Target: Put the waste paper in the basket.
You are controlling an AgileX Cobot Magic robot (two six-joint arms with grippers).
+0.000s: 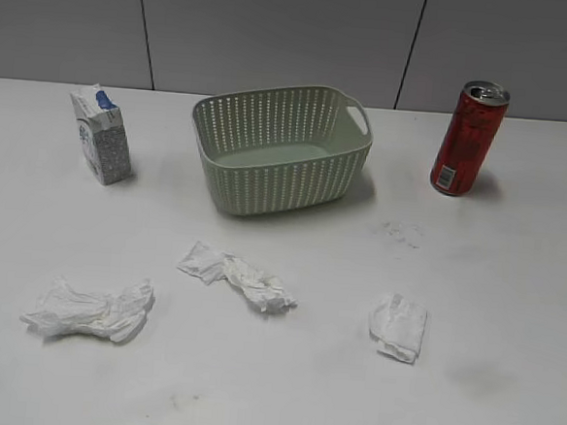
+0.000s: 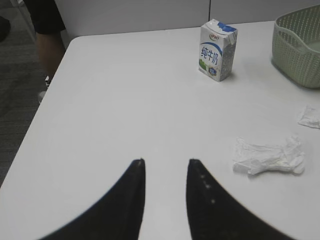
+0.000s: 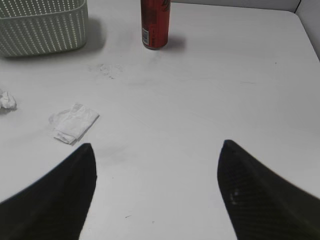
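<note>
Three crumpled white paper wads lie on the white table: a left wad (image 1: 90, 311), a middle wad (image 1: 238, 276) and a right wad (image 1: 398, 327). The pale green slotted basket (image 1: 280, 149) stands behind them, with no paper showing inside. Neither gripper shows in the exterior view. My left gripper (image 2: 165, 162) is open and empty over bare table, with the left wad (image 2: 270, 156) to its right and the basket (image 2: 298, 47) far right. My right gripper (image 3: 157, 147) is wide open and empty, with the right wad (image 3: 73, 122) ahead to its left and the basket (image 3: 45, 27) at top left.
A small white-and-blue carton (image 1: 101, 135) stands left of the basket, also in the left wrist view (image 2: 217, 50). A red drink can (image 1: 469, 138) stands right of the basket, also in the right wrist view (image 3: 155, 22). The table's left edge (image 2: 35, 125) drops to the floor.
</note>
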